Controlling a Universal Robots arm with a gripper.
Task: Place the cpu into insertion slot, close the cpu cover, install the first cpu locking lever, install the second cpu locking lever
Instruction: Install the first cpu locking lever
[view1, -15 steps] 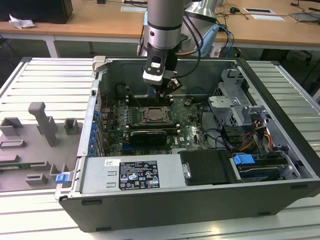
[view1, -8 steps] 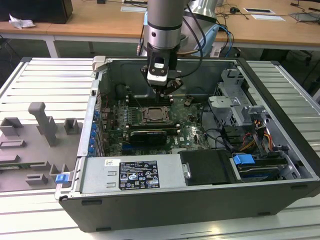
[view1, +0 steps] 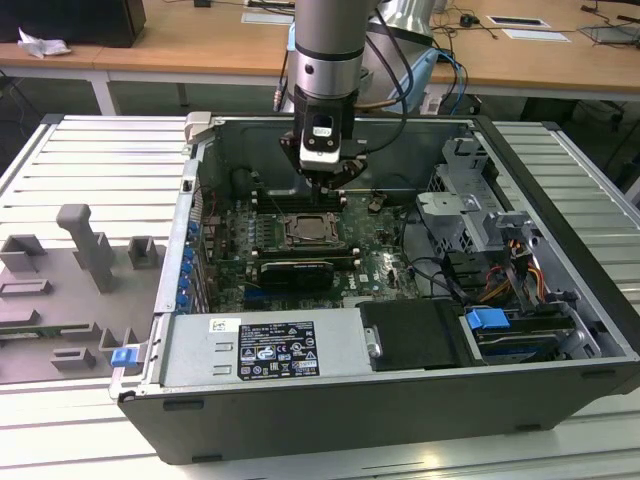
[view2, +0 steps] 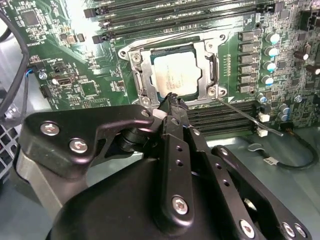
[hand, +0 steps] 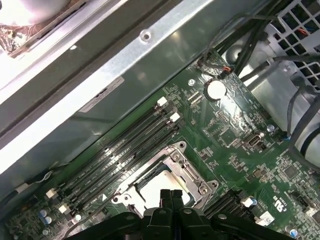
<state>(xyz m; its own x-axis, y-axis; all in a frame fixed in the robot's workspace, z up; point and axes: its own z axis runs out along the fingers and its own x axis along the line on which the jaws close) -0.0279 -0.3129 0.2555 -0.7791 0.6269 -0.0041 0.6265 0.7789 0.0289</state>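
Grey blocks (view1: 88, 250) stand on the slatted table (view1: 60, 170) at the exterior view's left, just outside the open case (view1: 330, 400). A blue clip (view1: 122, 356) sits at the case's near corner.

Further along, inside the case, my arm (view1: 325, 60) comes straight down over the green board (view1: 375, 250). My gripper (view1: 327, 183) hangs close over the slot (view1: 307, 231), and a black card (view1: 295, 271) lies just on the near side of it.

In both wrist views my fingertips (hand: 164, 196) are pressed together with barely a gap, and I hold nothing. The cpu (view2: 176, 75) lies in the slot, silvery top up. The cover (view2: 143, 77) rests flat on it, so the chip shows through the square cut-out. My gripper's tip (view2: 172, 96) is right at the cover's edge. I cannot tell whether it touches the metal.

In the second wrist view a thin lever (view2: 247, 116) slants away from the cover's corner, across the memory slots (view2: 225, 122) beside it. In the first wrist view a round battery (hand: 216, 89) sits on the board well apart from the slot.

At the exterior view's right a metal drive cage (view1: 465, 205) stands in the case, with a bundle of cables (view1: 500, 280) and a blue tab (view1: 489, 322) in front of it.
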